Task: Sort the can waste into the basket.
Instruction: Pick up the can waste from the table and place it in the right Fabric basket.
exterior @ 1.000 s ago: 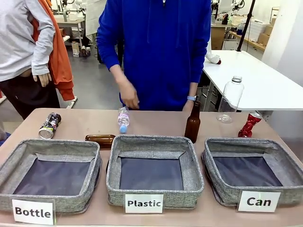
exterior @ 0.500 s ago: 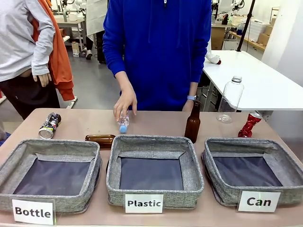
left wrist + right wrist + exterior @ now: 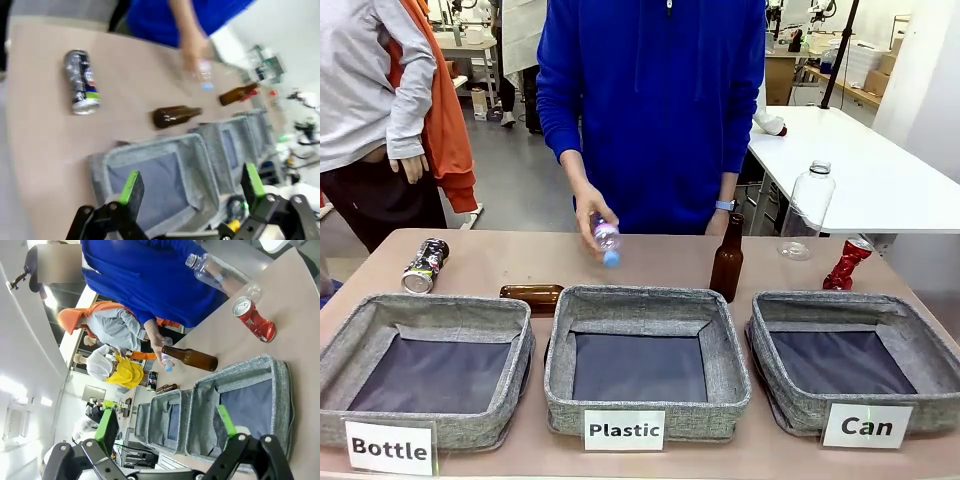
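The dark blue and silver can (image 3: 424,265) lies on its side at the table's far left, behind the "Bottle" basket; it lies at upper left (image 3: 81,82) in the left wrist view. The creased red can (image 3: 847,263) stands leaning at the far right, just behind the grey "Can" basket (image 3: 895,318), which holds nothing. The right wrist view has the red can (image 3: 253,319) above that basket (image 3: 280,390). My left gripper (image 3: 192,187) hangs open short of the left basket. My right gripper (image 3: 167,427) is open short of the right basket.
A person's hand (image 3: 590,215) holds a small clear plastic bottle (image 3: 608,241) above the table behind the "Plastic" basket (image 3: 645,300). One brown bottle (image 3: 727,259) stands upright; another (image 3: 532,294) lies flat by the "Bottle" basket (image 3: 430,310). A tall clear bottle (image 3: 807,211) stands far right.
The person's hand came down onto the small plastic bottle lying on the table, took hold of it and lifted it up and to the right.
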